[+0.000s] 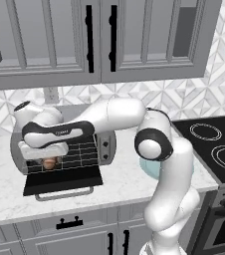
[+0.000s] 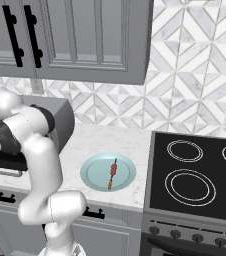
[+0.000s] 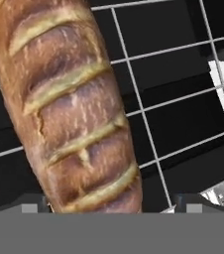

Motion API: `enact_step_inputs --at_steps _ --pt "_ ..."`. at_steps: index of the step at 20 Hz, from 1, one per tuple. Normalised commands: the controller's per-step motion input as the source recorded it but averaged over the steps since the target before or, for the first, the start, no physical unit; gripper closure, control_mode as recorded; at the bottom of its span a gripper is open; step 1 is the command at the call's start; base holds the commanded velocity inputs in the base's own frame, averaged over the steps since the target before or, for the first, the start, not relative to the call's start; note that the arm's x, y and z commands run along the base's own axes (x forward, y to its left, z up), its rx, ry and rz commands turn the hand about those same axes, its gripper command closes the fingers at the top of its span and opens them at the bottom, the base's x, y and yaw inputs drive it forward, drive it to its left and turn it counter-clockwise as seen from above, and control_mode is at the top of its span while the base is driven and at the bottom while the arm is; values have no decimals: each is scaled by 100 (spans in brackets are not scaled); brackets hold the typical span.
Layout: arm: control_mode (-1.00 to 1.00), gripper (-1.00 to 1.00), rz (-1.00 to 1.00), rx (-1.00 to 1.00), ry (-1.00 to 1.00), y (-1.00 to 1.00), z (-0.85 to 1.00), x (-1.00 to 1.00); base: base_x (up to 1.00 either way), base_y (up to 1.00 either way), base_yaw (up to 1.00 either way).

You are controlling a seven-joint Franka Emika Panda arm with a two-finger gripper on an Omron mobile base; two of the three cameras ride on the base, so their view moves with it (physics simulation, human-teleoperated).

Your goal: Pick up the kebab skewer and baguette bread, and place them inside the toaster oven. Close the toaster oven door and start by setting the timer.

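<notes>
Lying on the wire rack [image 3: 183, 99], baguette bread [image 3: 69, 109] between spread-apart claw [image 3: 111, 204] tips.

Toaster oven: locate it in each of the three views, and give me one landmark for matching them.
Left base view: the toaster oven sits left of centre, partly behind the arm.
Right base view: it is the grey box near the left edge, behind the arm.
Hand view: its wire rack shows close up, under the baguette bread.
Shared landmark: the dropped toaster oven door, in both base views.

The arm [image 1: 59, 132] hides most of the baguette bread [image 1: 49, 163] on the rack.
</notes>
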Motion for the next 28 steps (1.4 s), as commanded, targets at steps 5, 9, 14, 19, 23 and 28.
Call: enact_step_inputs --at_steps 5,9,14,19,23,28 --pt "-100 -100 0 7 -10 -49 37 -13 0 0 0" --pt "-100 -100 0 9 -8 -46 41 -49 0 0 0" --pt "-100 -100 0 11 -5 -55 19 -55 0 0 0" --pt "-100 -100 4 7 -8 -100 19 -87 0 0 0" --pt "-100 -100 10 1 0 -100 32 -83 0 0 0" --pt "-100 -100 11 3 0 -100 26 -52 0 0 0"
